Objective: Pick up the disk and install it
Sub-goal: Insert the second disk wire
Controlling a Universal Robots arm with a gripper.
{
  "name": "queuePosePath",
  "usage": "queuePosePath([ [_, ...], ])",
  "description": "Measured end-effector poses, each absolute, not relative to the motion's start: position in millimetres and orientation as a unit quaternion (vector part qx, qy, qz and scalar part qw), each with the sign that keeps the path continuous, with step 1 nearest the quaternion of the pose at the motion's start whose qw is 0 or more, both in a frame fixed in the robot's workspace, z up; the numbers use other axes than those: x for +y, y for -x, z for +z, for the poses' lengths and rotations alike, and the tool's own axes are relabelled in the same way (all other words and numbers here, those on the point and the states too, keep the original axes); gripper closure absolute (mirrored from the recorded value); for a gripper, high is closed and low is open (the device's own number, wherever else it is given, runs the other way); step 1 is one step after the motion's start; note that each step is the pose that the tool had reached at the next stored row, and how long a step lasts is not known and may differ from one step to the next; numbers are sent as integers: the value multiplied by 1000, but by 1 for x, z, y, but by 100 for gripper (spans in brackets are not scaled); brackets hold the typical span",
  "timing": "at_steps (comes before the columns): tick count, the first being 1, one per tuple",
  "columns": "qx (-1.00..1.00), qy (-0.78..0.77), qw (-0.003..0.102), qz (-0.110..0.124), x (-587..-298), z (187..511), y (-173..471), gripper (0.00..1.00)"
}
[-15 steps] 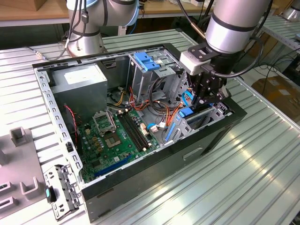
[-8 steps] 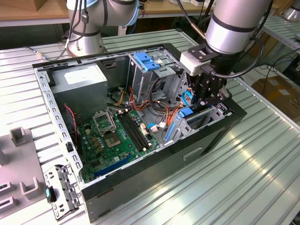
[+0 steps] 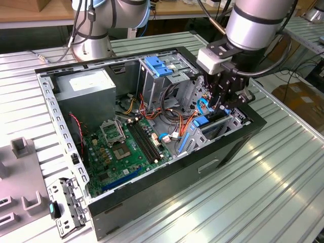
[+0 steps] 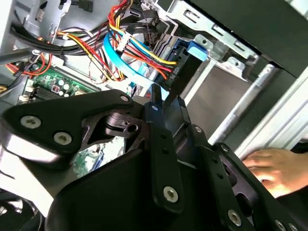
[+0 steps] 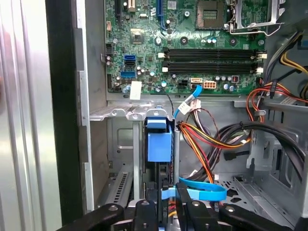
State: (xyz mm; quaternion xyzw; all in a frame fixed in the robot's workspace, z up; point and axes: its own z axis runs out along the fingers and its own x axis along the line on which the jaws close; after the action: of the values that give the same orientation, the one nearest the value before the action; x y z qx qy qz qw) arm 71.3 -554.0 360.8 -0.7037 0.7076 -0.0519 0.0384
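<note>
Exterior view showed the open computer case [image 3: 152, 202] with the green motherboard [image 3: 126, 147] toward the exterior view's left, and the gripper [image 3: 223, 104] lowered into the case's drive bay further right. The disk [image 5: 159, 142] stood on edge in that bay — mostly hidden, blue rail showing. Whether the fingers gripped it — I could not tell.

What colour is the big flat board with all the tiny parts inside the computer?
The board is green, best seen in the first wrist view.
</note>
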Motion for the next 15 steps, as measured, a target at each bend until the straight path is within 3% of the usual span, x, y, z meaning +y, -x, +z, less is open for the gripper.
queuePosePath([
  [5,708,704,38,-52,-554,363,-71,72],
  [7,708,704,38,-52,-554,363,-71,85],
  [9,708,704,38,-52,-554,363,-71,89],
  [15,708,704,38,-52,-554,363,-71,89],
])
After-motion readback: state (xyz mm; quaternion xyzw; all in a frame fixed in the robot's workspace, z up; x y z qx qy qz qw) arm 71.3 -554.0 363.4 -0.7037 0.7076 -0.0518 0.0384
